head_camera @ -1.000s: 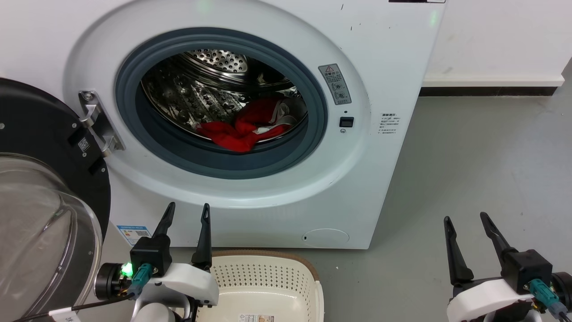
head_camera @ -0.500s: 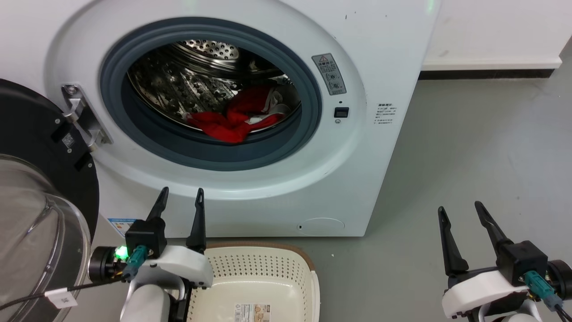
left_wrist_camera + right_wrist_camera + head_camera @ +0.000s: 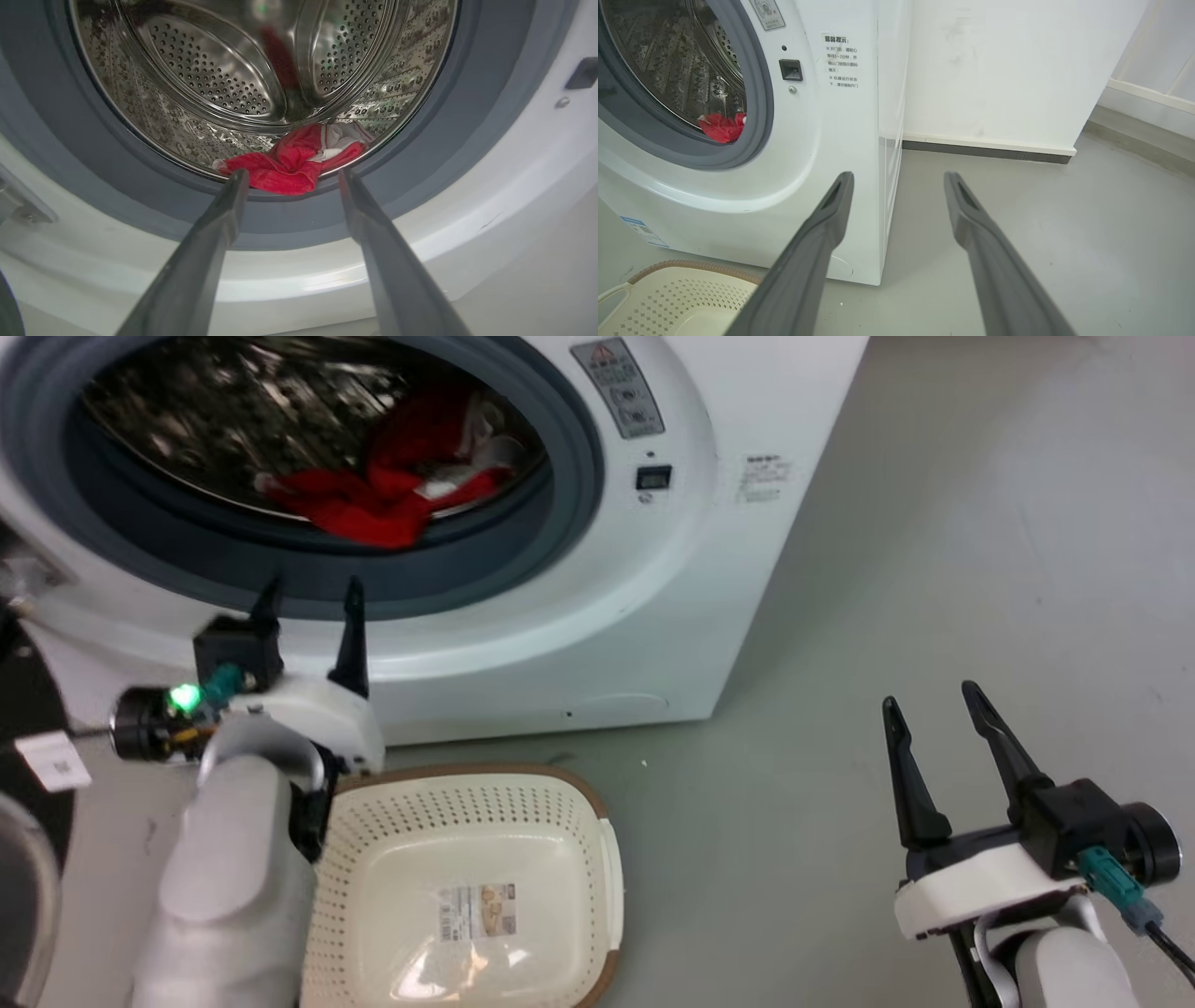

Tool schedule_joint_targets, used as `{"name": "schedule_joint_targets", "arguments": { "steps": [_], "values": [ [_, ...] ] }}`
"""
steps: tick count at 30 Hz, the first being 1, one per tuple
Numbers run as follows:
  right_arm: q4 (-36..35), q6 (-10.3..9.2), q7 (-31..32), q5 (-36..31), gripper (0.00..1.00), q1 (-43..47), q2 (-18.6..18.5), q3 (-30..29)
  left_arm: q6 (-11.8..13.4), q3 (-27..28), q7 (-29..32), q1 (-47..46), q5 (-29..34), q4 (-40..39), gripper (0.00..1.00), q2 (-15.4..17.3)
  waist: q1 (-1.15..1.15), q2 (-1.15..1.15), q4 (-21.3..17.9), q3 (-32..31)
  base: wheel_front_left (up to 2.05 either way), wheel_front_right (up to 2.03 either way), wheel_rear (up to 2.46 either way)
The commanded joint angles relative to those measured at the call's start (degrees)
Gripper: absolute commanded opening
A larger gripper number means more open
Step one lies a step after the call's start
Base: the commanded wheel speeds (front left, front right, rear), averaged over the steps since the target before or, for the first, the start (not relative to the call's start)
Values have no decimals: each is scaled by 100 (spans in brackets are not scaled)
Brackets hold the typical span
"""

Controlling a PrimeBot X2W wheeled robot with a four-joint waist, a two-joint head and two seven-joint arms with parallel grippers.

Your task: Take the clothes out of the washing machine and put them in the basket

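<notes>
Standing on the grey floor (image 3: 934, 569) nearest the robot, the basket (image 3: 485, 771) faces mouth-up, a label sticker (image 3: 478, 910) on its bottom and one long side toward the washer (image 3: 672, 597). Well to its right, the right end effector (image 3: 929, 695) hangs over bare floor, empty, its fingers spread and pointing past the washer's front corner. Just beyond the basket's far left corner, the left end effector (image 3: 312, 586) is also empty and spread, its tips at the lower part of the grey porthole seal (image 3: 523, 560), aimed into the drum (image 3: 210, 79). Farther in, the clothes (image 3: 373, 509) lie at the drum's front lip, apart from those tips. The heap's long axis runs side to side along the lip. A red fold droops forward over the lip toward the seal, and the white panel sits at the heap's right end.
</notes>
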Motion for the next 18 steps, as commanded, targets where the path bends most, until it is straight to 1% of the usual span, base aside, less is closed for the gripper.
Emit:
{"name": "schedule_joint_targets", "arguments": {
  "steps": [1,6,12,18],
  "values": [
    [9,-4,-47,-17,100,-169,7,50,-35,23,29,-240,-30,147,100,102,-1,0,-313,415,0,0,0],
    [63,-4,-162,167,100,-445,8,228,-121,48,213,-1103,-56,656,100,461,-1,0,-642,912,0,0,0],
    [213,-5,-286,303,100,-700,9,383,-186,6,548,-2013,-25,1200,100,897,-1,0,-971,1315,0,0,0],
    [319,-4,-327,530,100,-895,11,546,-236,-123,1074,-2892,60,1643,100,1340,-1,0,-1292,1708,0,0,0]
  ]
}}
